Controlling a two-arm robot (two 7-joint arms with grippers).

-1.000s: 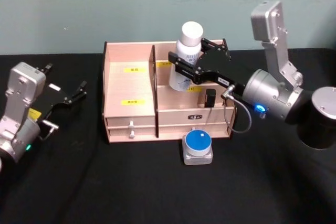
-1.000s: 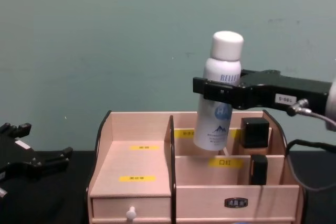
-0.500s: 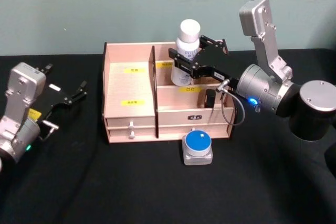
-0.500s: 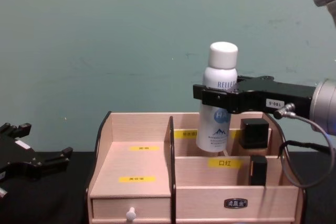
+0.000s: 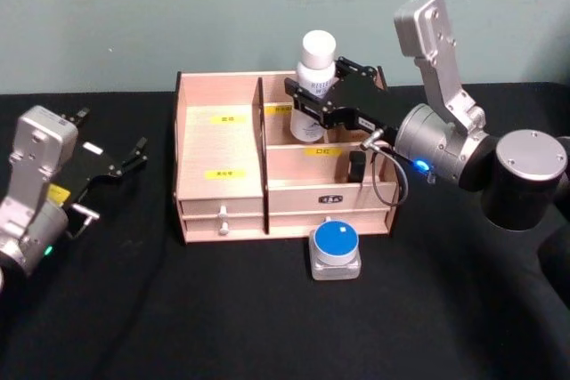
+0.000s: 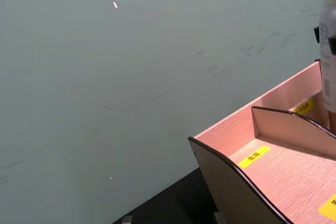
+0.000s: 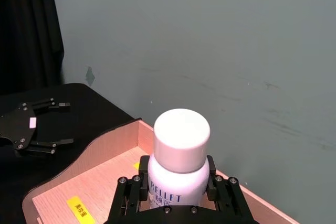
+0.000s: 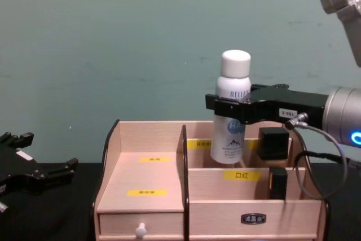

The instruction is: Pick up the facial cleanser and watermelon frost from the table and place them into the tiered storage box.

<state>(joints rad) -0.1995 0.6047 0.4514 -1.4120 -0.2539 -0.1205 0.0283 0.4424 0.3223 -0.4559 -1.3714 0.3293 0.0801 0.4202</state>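
The facial cleanser (image 5: 318, 52), a white bottle with a white cap, stands upright in my right gripper (image 5: 308, 106), which is shut on its body. Its base is still held over the rear right compartment of the tiered storage box (image 5: 221, 144). From the chest, the facial cleanser (image 8: 235, 73) shows in the right gripper (image 8: 232, 109) over the tiered storage box (image 8: 145, 180). The watermelon frost (image 5: 336, 247), a small blue-lidded case, lies on the table before the box. My left gripper (image 5: 109, 166) rests open at the far left.
A black cloth (image 5: 223, 309) covers the table and a green wall stands close behind the box. Small black items (image 8: 274, 143) stand in the box's right compartments. A grey cable (image 5: 401, 193) loops from the right wrist beside the box's right wall.
My right gripper has lowered the facial cleanser and moved it back, from tilted above the box to upright over the rear right compartment. The left arm has not moved.
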